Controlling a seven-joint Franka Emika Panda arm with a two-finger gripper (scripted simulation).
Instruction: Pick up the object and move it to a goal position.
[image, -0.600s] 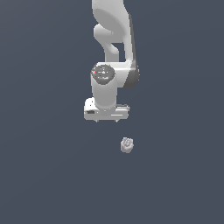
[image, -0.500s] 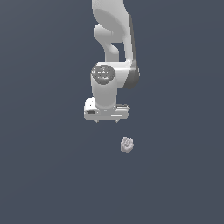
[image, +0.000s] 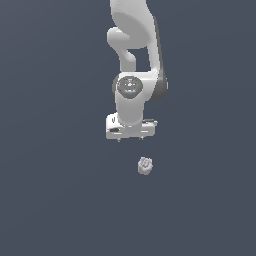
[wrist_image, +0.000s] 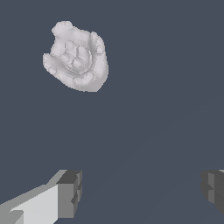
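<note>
All around me lies a flat, dark slate-blue ground (image: 55, 190), plain and unmarked in both views. My arm (image: 134, 60) is the biggest thing on it — white and smooth, coming down from the upper edge of the exterior view, bending through a round joint with a grey disc on its face, and ending in the broad pale block of my hand.

My claw (image: 131, 139) hangs below that block, pointing downward. In the exterior view only short nubs show beneath the hand. The wrist view tells more: my two grey fingertips (wrist_image: 69, 193) stand far apart, one at each side of that picture, with bare ground between them. So the claw is spread wide and has hold of nothing.

The object (image: 145, 165) is the smallest thing here — a pale grey-white lump, knobbly and roughly rounded, with a pitted hollow in its upper face seen from the wrist (wrist_image: 76, 57). It lies on the ground, below my claw in the exterior view and a little toward that view's right, apart from both fingers and not between them.
</note>
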